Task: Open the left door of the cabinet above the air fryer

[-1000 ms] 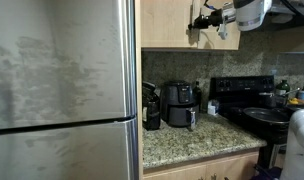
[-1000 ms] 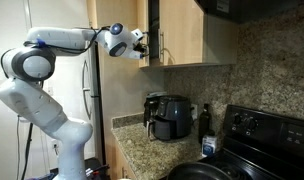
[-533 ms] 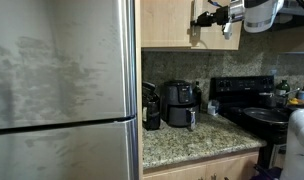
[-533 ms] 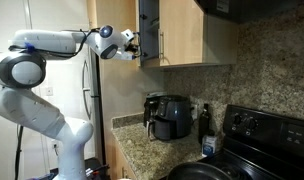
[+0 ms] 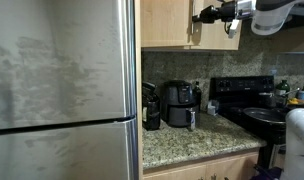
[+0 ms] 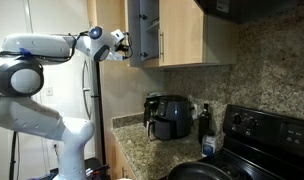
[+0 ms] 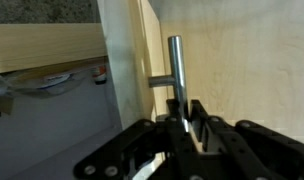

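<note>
My gripper [image 7: 182, 118] is shut on the slim silver bar handle [image 7: 176, 65] of the left door [image 7: 252, 60], a light tan wood panel. The door stands partly swung out from the cabinet [image 6: 182, 30], and the dark inside shows through the gap [image 6: 148, 30]. In both exterior views the gripper [image 5: 204, 14] [image 6: 122, 46] is up at the door's free edge [image 6: 133, 30]. The twin right door [image 6: 182, 40] is shut. The black air fryer [image 5: 179, 103] [image 6: 170, 116] stands on the counter below.
A steel fridge [image 5: 62, 90] fills the left of an exterior view. The granite counter [image 5: 197, 140] holds a small dark appliance [image 5: 152, 112]. A black stove [image 5: 254, 100] with a pan stands beside it. A shelf with a light object [image 7: 52, 80] shows inside the cabinet.
The gripper has pulled the handle outward and the left door has swung further open. The gap showing the cabinet's dark inside has widened.
</note>
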Available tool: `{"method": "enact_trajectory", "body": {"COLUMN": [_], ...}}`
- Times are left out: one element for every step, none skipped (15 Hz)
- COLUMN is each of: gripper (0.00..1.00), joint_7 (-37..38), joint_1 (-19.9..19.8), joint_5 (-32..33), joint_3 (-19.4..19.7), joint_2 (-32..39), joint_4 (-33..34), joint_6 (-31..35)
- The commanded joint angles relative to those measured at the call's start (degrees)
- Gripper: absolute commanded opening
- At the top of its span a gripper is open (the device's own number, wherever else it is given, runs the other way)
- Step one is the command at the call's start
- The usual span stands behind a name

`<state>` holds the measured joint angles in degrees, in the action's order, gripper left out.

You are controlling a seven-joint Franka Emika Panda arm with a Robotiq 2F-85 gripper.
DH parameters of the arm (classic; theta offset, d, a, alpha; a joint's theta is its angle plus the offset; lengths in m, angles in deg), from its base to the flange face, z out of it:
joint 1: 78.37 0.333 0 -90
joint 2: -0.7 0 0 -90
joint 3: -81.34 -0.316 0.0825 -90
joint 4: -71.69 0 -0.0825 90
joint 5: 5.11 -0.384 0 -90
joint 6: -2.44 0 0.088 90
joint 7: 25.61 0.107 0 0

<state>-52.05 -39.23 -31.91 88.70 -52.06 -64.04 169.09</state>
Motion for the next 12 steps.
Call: {"method": "enact_trajectory", "body": {"gripper": [0.05,0.05,0.05,0.05,0.05,0.05,0.05,0.05,0.05,0.44,0.44,0.49], "joint_7": [6.26,7.46,8.67,9.51,9.21,8.64,7.66,6.75,6.81,8.27,9.79,11.41], "joint_1": [9.05,10.44,12.26,14.96,18.7,22.55,26.47,29.59,30.51,29.16,25.68,23.94], "joint_5": [2.62,3.68,4.27,4.62,5.04,5.38,5.55,6.02,7.16,8.58,10.21,12.43], "joint_3": [-3.18,-3.64,-4.13,-4.48,-3.81,-2.83,-1.34,0.24,1.1,0.91,-0.57,-1.15], "joint_2": [3.12,3.04,3.25,4.13,4.9,6.47,7.89,8.91,9.62,10.39,11.31,11.99], "joint_4": [1.47,1.33,1.52,2.29,2.91,3.93,4.97,6.06,7.31,8.73,10.14,12.06], "joint_6": [0.58,0.47,0.48,0.36,-0.14,-1.0,-2.11,-4.27,-8.3,-13.36,-17.72,-22.21]}}
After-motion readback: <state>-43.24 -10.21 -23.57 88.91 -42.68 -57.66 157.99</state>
